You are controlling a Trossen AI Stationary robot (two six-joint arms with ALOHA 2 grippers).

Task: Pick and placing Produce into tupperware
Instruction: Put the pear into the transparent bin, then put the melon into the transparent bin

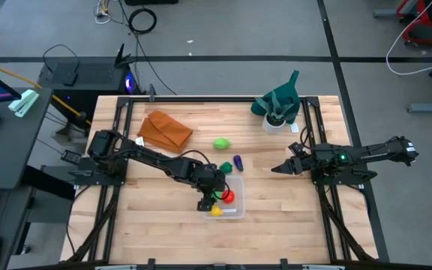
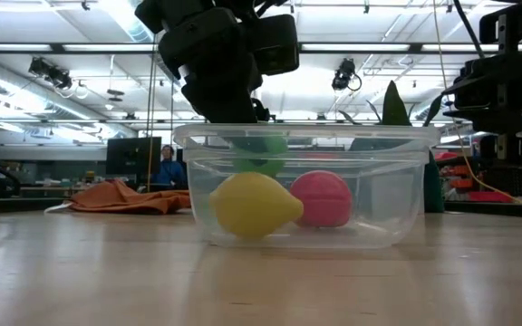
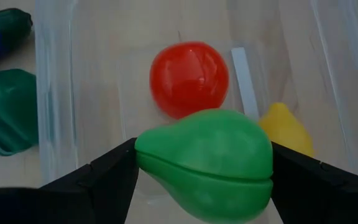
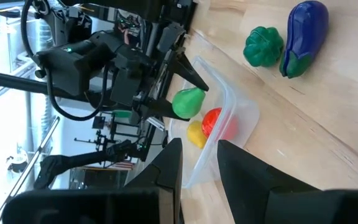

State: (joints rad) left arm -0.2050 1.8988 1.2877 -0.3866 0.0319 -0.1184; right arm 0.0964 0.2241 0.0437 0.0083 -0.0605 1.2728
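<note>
Left claw (image 3: 204, 171) clamped on a smooth plastic green pear (image 3: 207, 163) above the clear tub (image 2: 304, 186); glossy red tomato (image 3: 189, 79) and lemon (image 2: 254, 206) inside. Right claw (image 1: 276, 169) slightly apart.

The green pear (image 3: 207, 163) between the fingers of the left gripper (image 3: 201, 180) looks like smooth plastic with a soft shine and a moulded seam. Just beyond it, the red tomato (image 3: 189, 77) is glossy plastic, and the yellow lemon (image 3: 286, 129) beside it is more matt. The tupperware (image 2: 406, 195) around them is clear, smooth plastic. The table (image 1: 291, 225) is pale wood with visible grain. Far from this gripper, the orange-brown cloth (image 1: 165, 129) is soft, wrinkled fabric.
</note>
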